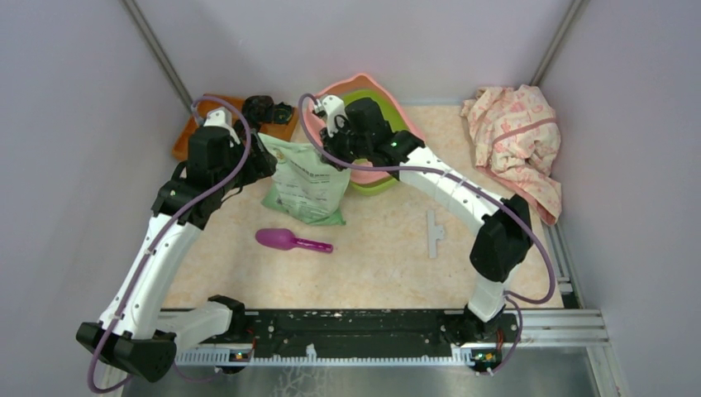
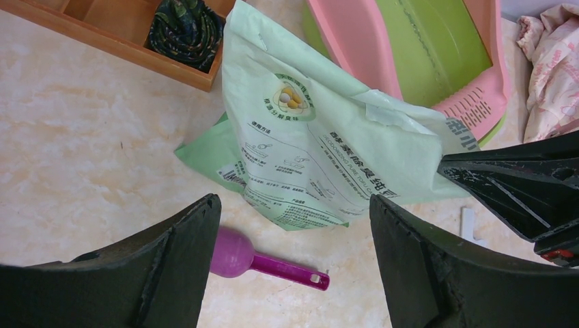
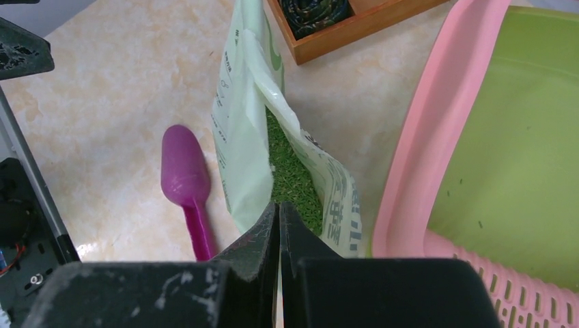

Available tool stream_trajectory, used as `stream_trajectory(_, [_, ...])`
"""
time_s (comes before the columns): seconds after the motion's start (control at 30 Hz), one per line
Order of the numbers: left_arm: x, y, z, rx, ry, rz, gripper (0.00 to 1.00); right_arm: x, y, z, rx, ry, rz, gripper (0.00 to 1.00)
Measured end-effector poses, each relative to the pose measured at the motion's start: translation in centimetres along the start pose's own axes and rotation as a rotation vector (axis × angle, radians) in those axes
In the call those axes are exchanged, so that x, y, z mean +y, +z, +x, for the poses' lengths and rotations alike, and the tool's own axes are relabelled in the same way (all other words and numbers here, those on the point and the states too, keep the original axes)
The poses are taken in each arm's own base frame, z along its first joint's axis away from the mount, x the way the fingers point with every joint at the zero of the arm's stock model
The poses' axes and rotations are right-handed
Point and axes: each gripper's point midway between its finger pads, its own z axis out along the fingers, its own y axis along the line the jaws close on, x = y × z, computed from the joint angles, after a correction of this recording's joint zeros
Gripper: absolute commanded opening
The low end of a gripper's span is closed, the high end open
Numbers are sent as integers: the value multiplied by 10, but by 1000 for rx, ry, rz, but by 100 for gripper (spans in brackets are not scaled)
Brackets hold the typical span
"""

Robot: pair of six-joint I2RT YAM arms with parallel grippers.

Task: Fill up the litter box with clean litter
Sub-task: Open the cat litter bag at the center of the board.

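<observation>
Right end effector (image 3: 278,212) is pinched shut on the rim of the one bag (image 3: 239,137), whose mouth gapes upward. Green litter (image 3: 293,178) shows inside. Left end effector (image 2: 295,205) is spread wide near that bag, apart from it. One litter box (image 3: 416,130) sits on the desk (image 3: 123,82) just beside the bag, with only a few specks in its basin. One purple scoop (image 3: 184,171) lies near the bag. One wooden tray (image 3: 355,27) sits behind it, and one cloth (image 1: 512,141) lies well apart.
</observation>
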Motion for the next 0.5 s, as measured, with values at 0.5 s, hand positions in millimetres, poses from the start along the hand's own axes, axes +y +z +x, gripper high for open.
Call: stream_trajectory(0.5, [-1,1,1,6,0,6,85,-11,-2,5,4,26,2,0])
